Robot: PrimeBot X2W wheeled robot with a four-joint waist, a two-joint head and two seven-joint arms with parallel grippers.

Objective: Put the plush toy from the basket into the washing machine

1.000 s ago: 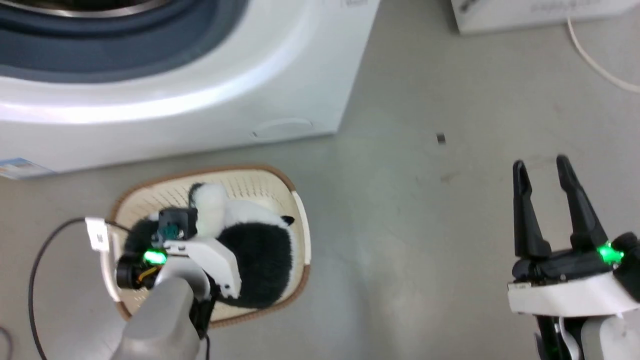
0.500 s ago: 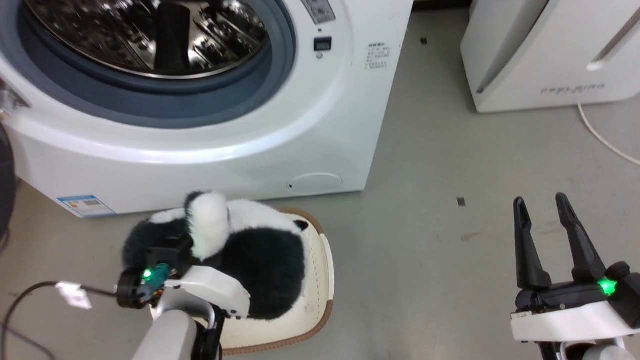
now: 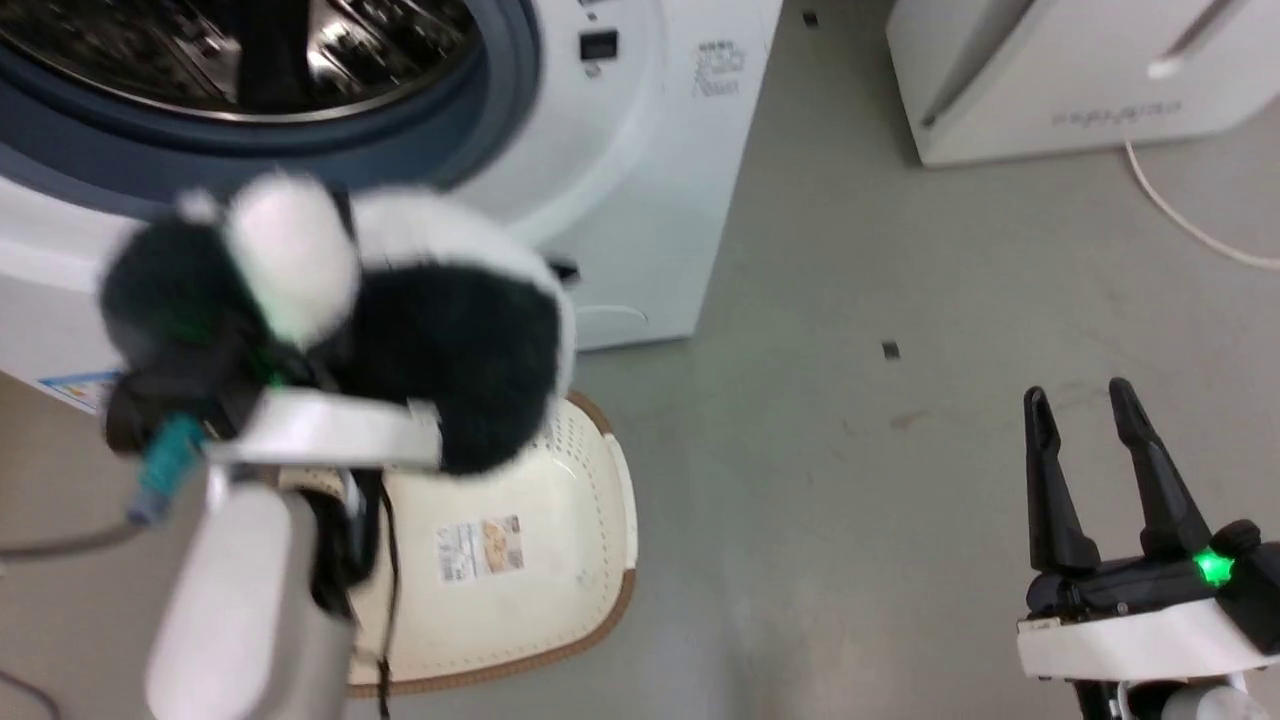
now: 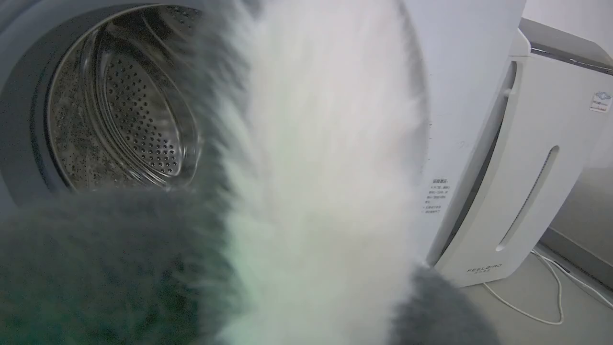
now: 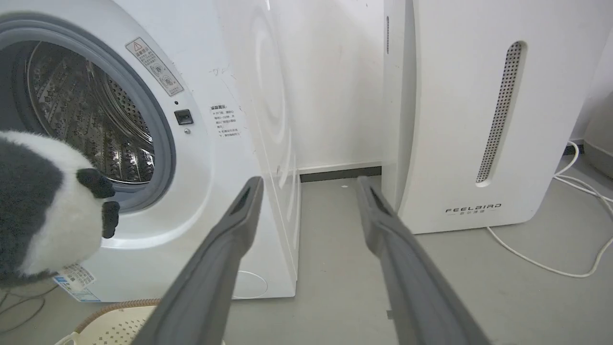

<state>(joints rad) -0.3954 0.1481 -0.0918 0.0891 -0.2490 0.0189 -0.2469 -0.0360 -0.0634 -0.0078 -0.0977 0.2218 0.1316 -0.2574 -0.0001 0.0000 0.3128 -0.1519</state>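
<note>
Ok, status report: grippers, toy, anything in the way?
Status: left gripper shut on the toy, right gripper open and idle. Toy held above the basket, in front of the washer. Open drum mouth, nothing seen blocking it.

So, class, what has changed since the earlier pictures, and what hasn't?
The left gripper has lifted the fluffy black-and-white plush toy out of the cream perforated plastic basket, up toward the open drum of the white washing machine. The basket stays on the floor; the right gripper stays open.
</note>
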